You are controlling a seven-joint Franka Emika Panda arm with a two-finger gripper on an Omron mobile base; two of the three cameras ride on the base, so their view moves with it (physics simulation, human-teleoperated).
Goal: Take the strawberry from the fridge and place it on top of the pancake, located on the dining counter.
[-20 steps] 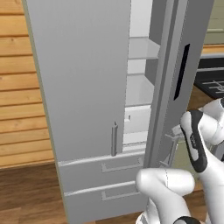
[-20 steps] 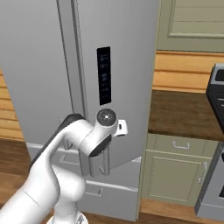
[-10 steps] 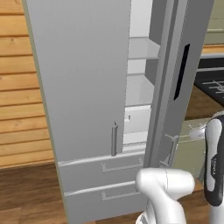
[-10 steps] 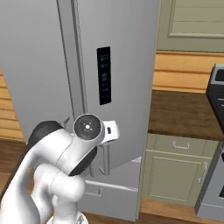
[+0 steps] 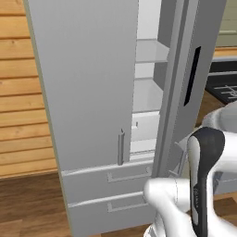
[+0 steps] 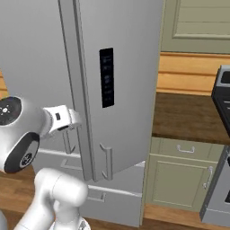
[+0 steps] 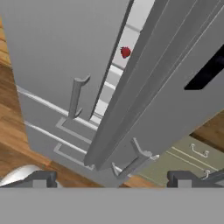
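The fridge (image 5: 92,69) is a tall light-grey two-door unit, left door closed, right door (image 6: 130,67) swung partly open. Through the narrow gap between the doors, the tiny red strawberry (image 7: 125,52) lies on a pale shelf inside. My gripper (image 7: 113,179) is open and empty, well short of the gap and low, about level with the door handles. Its white hand (image 6: 63,119) hovers just left of the open door's edge. The pancake and the dining counter are out of view.
The open door's bar handle (image 7: 133,162) juts toward the gripper; the left door's handle (image 5: 121,147) is beside the gap. Two drawers (image 5: 111,180) sit below. Green cabinets with a brown worktop (image 6: 188,117) and a stove (image 6: 222,90) stand to the right.
My arm has drawn back from the open door's edge, its elbow swinging toward the cameras. The fridge door stays ajar and the gripper stays open.
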